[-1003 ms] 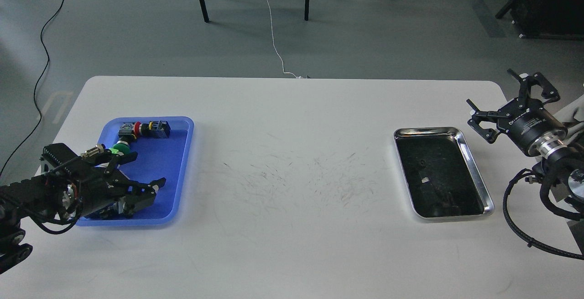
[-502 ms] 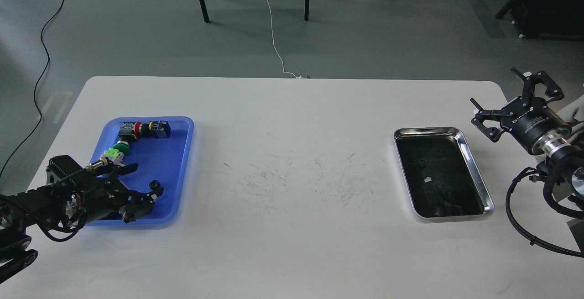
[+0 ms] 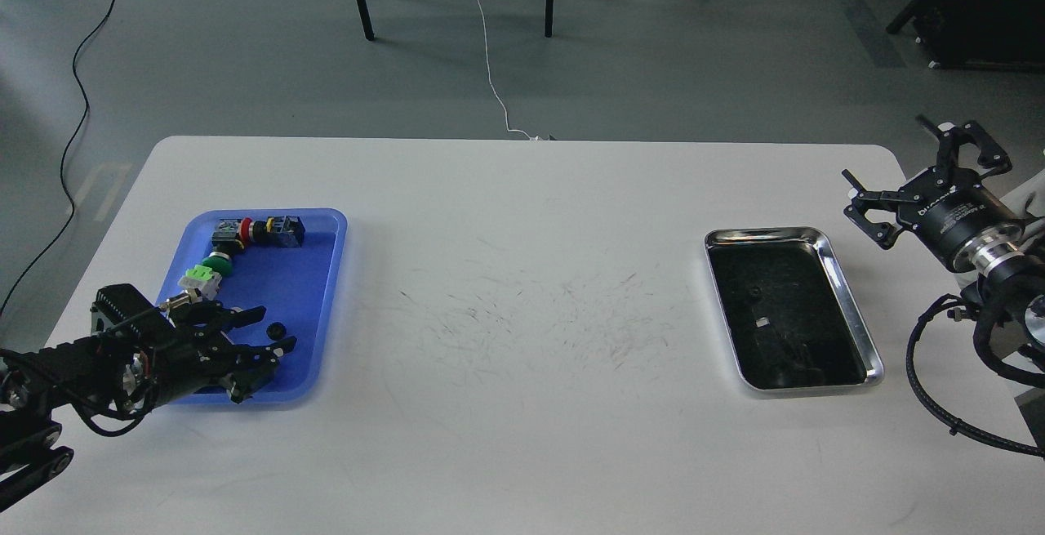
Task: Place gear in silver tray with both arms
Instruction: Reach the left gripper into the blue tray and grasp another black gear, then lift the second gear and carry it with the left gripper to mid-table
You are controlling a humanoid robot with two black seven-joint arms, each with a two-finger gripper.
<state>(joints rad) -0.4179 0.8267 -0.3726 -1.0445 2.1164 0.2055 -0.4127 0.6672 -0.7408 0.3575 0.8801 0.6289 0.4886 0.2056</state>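
Note:
The gear [image 3: 276, 329] is a small black ring lying in the blue plastic tray [image 3: 331, 274], near its front right part. My left gripper [image 3: 273, 329] is open, low over the tray's front, with its fingertips on either side of the gear; I cannot tell whether they touch it. The silver tray [image 3: 854, 306] lies at the table's right side; its dark bottom shows only small specks. My right gripper [image 3: 887, 149] is open and empty, held above the table's far right edge, beyond the silver tray.
In the blue tray's back part lie a red push-button switch [image 3: 258, 230] and a green push-button [image 3: 214, 264]. The white table [image 3: 522, 355] has scuff marks in its middle. Black cables hang by my right arm [image 3: 939, 404].
My left gripper has lowered and narrowed its opening, with the gear between its fingertips. My right gripper has shifted slightly right and away from the silver tray.

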